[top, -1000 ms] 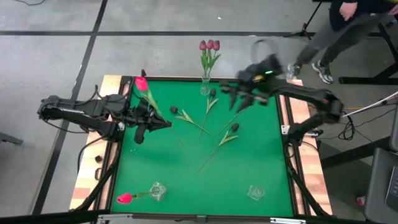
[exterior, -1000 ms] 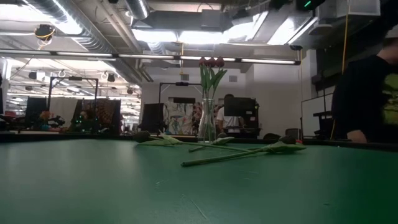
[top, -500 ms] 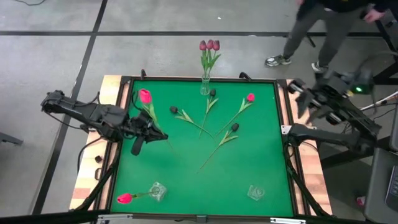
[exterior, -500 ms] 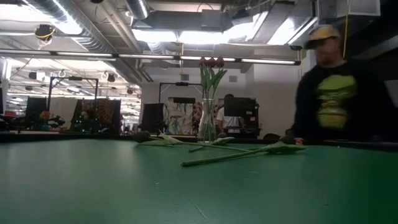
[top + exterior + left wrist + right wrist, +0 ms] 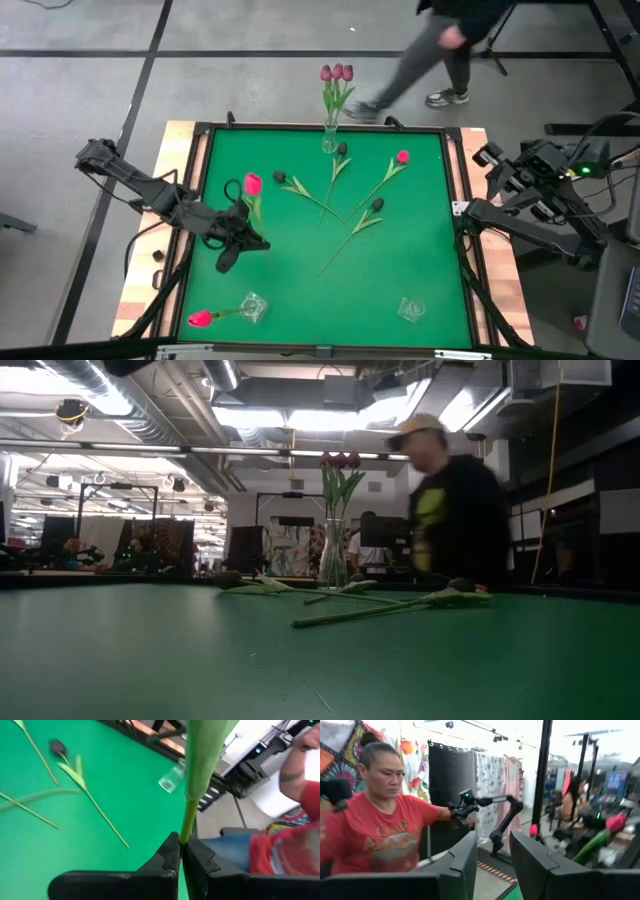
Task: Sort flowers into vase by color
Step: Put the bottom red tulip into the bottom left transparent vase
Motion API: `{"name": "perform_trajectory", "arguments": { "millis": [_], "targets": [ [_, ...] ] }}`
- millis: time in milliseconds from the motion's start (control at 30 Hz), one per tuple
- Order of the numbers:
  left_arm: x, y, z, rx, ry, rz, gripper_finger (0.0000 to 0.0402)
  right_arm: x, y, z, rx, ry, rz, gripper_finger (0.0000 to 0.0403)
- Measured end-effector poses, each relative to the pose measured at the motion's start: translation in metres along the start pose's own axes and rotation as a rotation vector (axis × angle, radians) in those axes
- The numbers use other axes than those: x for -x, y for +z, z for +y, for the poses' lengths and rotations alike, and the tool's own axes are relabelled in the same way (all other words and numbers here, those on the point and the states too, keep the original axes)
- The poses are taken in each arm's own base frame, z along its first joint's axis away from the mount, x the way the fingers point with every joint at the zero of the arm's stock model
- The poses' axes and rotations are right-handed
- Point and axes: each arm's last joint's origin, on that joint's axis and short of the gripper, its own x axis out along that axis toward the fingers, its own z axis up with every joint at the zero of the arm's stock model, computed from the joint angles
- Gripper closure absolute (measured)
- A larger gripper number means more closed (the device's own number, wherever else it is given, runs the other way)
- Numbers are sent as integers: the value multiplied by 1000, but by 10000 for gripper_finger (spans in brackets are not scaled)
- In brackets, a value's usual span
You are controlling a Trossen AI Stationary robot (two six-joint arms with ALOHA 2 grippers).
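In the high view my left gripper (image 5: 250, 238) is over the table's left half, shut on a pink-red tulip (image 5: 253, 184) that rises from it. My right gripper (image 5: 497, 170) is open past the table's right edge and holds nothing; its fingers (image 5: 470, 865) frame only the room. Three near-black tulips (image 5: 279, 177) (image 5: 342, 149) (image 5: 378, 204) and one pink-red tulip (image 5: 402, 157) lie flat on the green mat. Three mauve tulips (image 5: 337, 73) stand in a glass vase (image 5: 330, 140) at the far edge. An upright vase (image 5: 252, 307) holds another pink-red tulip (image 5: 200, 318). My left gripper pinches the tulip's thin green stem (image 5: 184, 836) between its two fingers, low on the stem, below the broad leaf (image 5: 205, 750). The fingers lie across the stem. The flower is lifted clear of the mat and points away from the fingers, head uppermost.
A third glass vase (image 5: 412, 310) sits near the table's near right corner. The loose stems cross each other mid-table (image 5: 390, 605). A person (image 5: 450, 40) walks past beyond the far edge, and another person (image 5: 385, 825) shows in the right wrist view. A raised black frame (image 5: 470, 215) rims the mat.
My right gripper has swung from over the mat's far right part to beyond the right edge, and a pink-red tulip now lies where it was. My left gripper has carried its tulip toward the near edge and a little right, and the tulip's head has followed. A person has walked leftward behind the table.
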Motion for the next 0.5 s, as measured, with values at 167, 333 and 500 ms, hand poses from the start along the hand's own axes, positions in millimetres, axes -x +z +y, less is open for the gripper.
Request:
{"name": "perform_trajectory", "arguments": {
  "millis": [167,333,500],
  "targets": [
    [5,-9,-13,25,-59,25,397,3,-16,5,-76,-20,13,288],
    [16,-15,-29,0,-94,1,397,5,-25,10,-69,-58,-9,288],
    [23,-29,-39,-50,-72,-11,397,6,-27,15,-53,-88,-34,288]
  ]
}}
